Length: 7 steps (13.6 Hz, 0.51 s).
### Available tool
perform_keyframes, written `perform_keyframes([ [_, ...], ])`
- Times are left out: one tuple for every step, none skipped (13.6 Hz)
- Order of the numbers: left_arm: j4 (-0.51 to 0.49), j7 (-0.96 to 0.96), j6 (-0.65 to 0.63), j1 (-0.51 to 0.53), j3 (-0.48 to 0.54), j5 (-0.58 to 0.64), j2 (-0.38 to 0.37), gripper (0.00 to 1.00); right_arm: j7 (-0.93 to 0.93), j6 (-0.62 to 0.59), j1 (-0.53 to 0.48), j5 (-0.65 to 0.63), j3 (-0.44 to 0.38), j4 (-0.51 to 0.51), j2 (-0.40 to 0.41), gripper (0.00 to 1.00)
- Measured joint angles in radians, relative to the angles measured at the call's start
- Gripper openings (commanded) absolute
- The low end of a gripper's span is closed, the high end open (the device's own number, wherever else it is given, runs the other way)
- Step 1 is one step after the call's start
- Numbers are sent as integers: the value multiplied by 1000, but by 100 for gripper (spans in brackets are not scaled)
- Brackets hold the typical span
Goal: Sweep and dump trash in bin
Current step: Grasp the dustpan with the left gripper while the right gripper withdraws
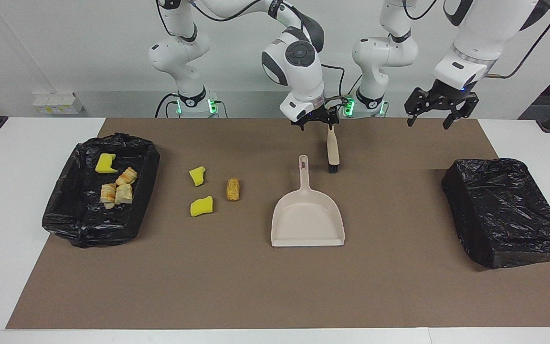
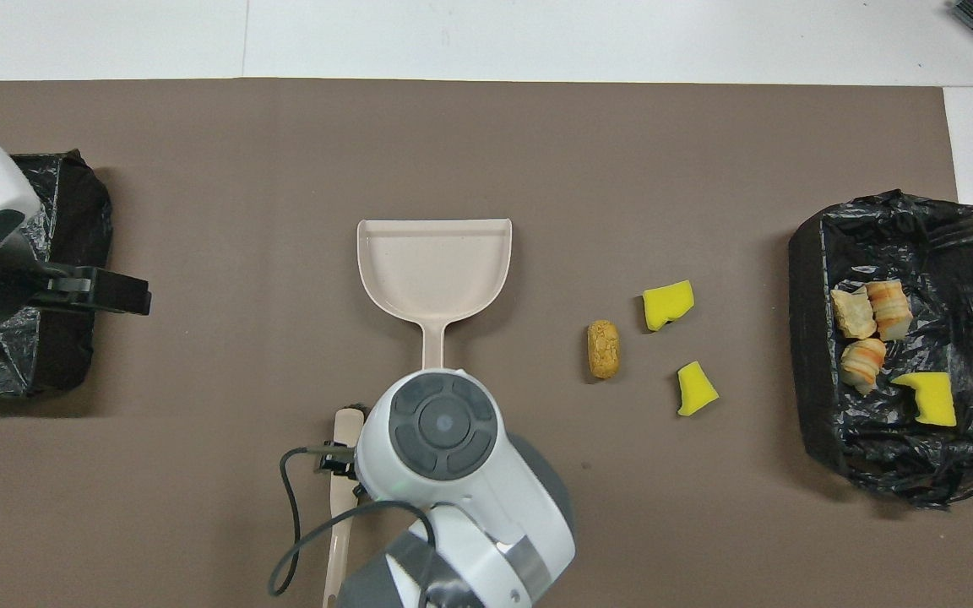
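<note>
Dustpan, beige, lay flat mid-worktop with nothing in its tray, handle toward the robots, held by nobody. Brush, pale handle and dark bristles, lay beside that handle toward the left arm's end.

Right gripper hung raised over the brush's head, jaws wide and empty as I read them. Left gripper waited in the air near the covered black bin, jaws spread, carrying nothing.

Trash, loose on the mat: brown nugget and two yellow sponge chunks, lying between the dustpan and the open bag-lined bin at the right arm's end. Trash already inside that bin: one yellow sponge piece and the tan bread-like lumps.

Step, by my judgement: between tools, sweep not yet begun for the three loose scraps. Next move called for lowering onto the brush handle, gripping it squarely, with the pan's open lip needing to be turned toward the scraps first.
</note>
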Motion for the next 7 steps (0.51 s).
perform_keyframes([
  [-36, -26, 60, -37, -2, -3, 5, 100, 32, 61, 40, 7, 0, -33, 5, 100],
  [-75, -66, 125, -77, -4, -5, 15, 100, 55, 114, 73, 11, 1, -57, 19, 100],
  [-112, -110, 196, -117, -5, -10, 30, 100, 71, 158, 104, 12, 1, -76, 35, 100],
  [-143, -152, 261, -157, -7, -18, 52, 100, 81, 190, 133, 12, 1, -96, 48, 100],
  [-162, -192, 311, -198, -8, -22, 83, 100, 86, 214, 160, 12, 1, -117, 57, 100],
  [-172, -228, 347, -238, -10, -22, 122, 100, 89, 238, 185, 13, 1, -135, 62, 100],
  [-174, -255, 379, -272, -10, -23, 160, 100, 96, 265, 206, 13, 1, -149, 65, 100],
])
